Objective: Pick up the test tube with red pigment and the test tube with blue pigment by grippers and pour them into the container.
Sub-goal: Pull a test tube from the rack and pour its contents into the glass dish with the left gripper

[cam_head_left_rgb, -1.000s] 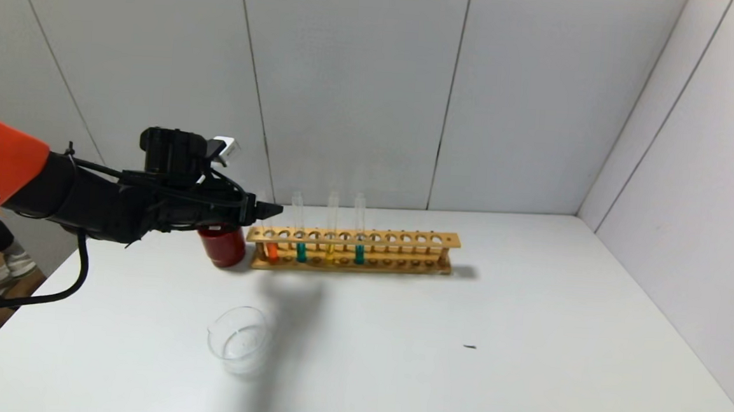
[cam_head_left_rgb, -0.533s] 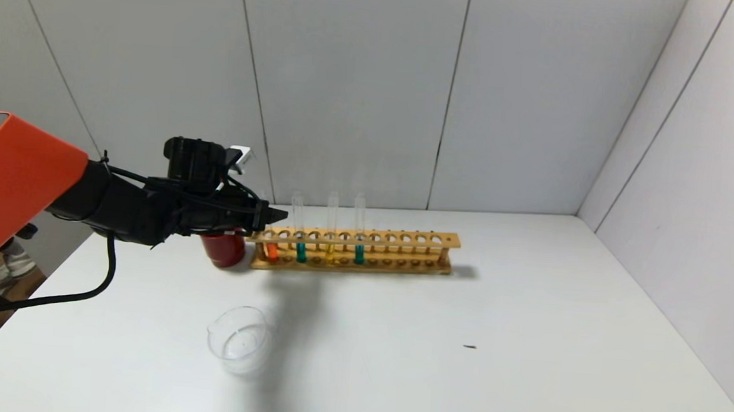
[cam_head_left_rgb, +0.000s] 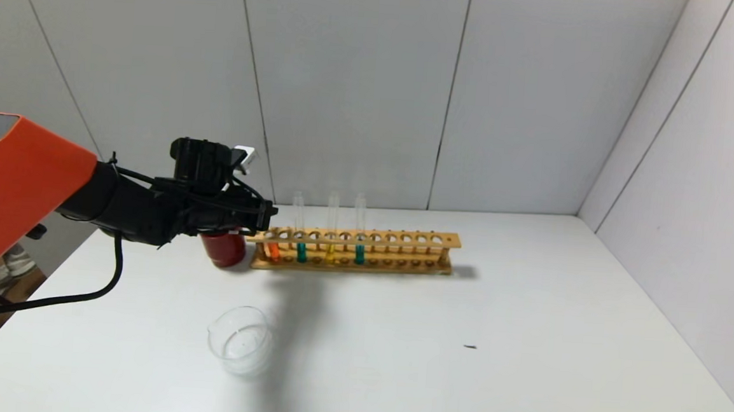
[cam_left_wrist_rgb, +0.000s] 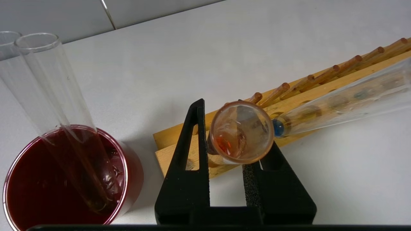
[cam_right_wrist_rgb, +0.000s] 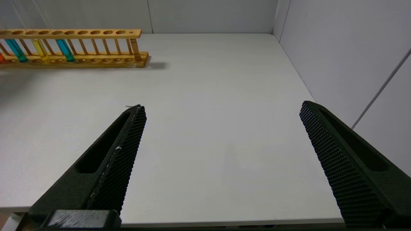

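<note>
Left claw: closed to a narrow gap around the upper part of the test tube with red pigment; pads are seen against the glass.
Red tube: seated in the end hole of the wooden rack, at 9 o'clock of the test tube with blue pigment.
Handling: judged light, thin, smooth, breakable; best held near the rim, gently, kept upright.
Container: on the surface at 7 o'clock of the rack.
Right claw: wide open, empty, parked.
</note>
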Available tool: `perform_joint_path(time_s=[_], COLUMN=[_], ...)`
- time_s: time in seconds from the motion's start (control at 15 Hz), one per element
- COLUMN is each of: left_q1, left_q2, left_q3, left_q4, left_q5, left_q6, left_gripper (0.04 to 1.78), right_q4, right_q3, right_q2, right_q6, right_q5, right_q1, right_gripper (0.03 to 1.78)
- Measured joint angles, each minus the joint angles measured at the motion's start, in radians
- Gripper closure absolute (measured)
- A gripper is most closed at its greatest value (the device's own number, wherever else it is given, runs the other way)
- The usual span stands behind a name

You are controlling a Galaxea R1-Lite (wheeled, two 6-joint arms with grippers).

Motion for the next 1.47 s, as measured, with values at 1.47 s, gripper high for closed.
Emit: perform_joint_path(time_s=[1.47], left_q1=[-0.003], left_q2=[-0.472], left_q3=[0.116], left_q4=[0.193], left_q5=[0.165], left_q6=[0.237], left_gripper=[1.49], right_q4=[0.0], right_q3=[0.0], right_q2=[0.0], right_q6=[0.0], right_q5=[0.0], right_q1=[0.0], right_gripper=[0.06])
